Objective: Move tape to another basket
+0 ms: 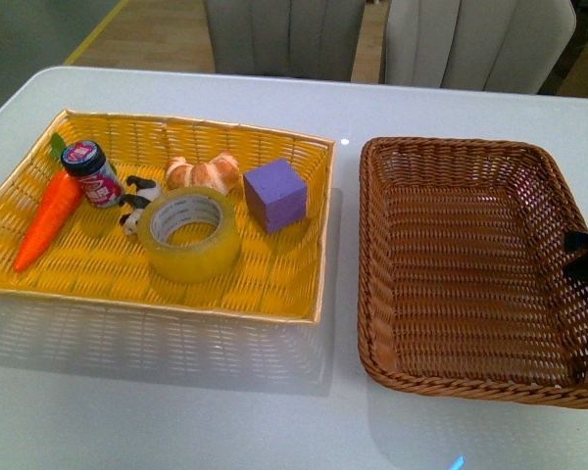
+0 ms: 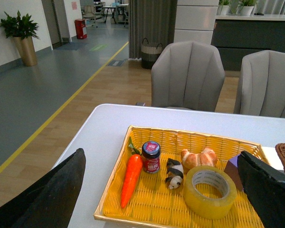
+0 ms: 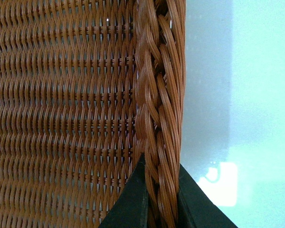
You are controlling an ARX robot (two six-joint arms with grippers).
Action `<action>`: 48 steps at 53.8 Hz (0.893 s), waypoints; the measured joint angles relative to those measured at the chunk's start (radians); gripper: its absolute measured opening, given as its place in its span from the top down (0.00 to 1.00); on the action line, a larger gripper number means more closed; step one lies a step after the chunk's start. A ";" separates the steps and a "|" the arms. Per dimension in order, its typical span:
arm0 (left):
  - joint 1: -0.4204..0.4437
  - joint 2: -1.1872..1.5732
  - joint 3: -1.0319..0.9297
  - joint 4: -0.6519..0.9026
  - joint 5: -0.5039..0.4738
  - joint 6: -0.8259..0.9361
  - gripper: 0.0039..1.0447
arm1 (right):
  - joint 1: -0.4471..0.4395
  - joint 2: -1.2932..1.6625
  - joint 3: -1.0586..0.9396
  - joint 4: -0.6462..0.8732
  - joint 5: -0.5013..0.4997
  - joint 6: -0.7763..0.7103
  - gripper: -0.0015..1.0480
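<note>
The left gripper (image 2: 160,156) hangs open — it should drop squarely over the tape (image 1: 189,235); the right gripper (image 3: 161,199) pinches the basket (image 1: 369,257) rim, shifting it.

the wide roll of translucent yellow packing tape (image 1: 191,259) lies flat, hole up, in a yellow woven tray (image 1: 176,121), well left of the dark brown rectangular wicker basket (image 1: 470,284).

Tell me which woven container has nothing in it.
The dark brown rectangular wicker basket is empty; the flat yellow woven tray holds every loose item.
</note>
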State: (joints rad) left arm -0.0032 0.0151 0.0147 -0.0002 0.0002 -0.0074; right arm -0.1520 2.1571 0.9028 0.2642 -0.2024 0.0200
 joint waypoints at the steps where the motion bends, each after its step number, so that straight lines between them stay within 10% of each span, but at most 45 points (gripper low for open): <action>1: 0.000 0.000 0.000 0.000 0.000 0.000 0.08 | 0.005 0.000 -0.003 0.005 0.000 0.002 0.95; 7: 0.000 0.000 0.000 0.000 0.000 0.000 0.08 | 0.017 0.000 -0.014 0.022 0.000 0.006 0.94; 33: 0.000 0.000 0.000 0.000 0.000 0.000 0.08 | -0.120 -0.297 -0.189 0.194 -0.055 -0.063 0.10; 48: 0.000 0.000 0.000 0.000 0.000 0.000 0.08 | -0.230 -0.598 -0.352 0.228 -0.140 -0.113 0.09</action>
State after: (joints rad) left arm -0.0032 0.0151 0.0147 -0.0002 0.0002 -0.0074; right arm -0.3817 1.5593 0.5507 0.4923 -0.3420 -0.0933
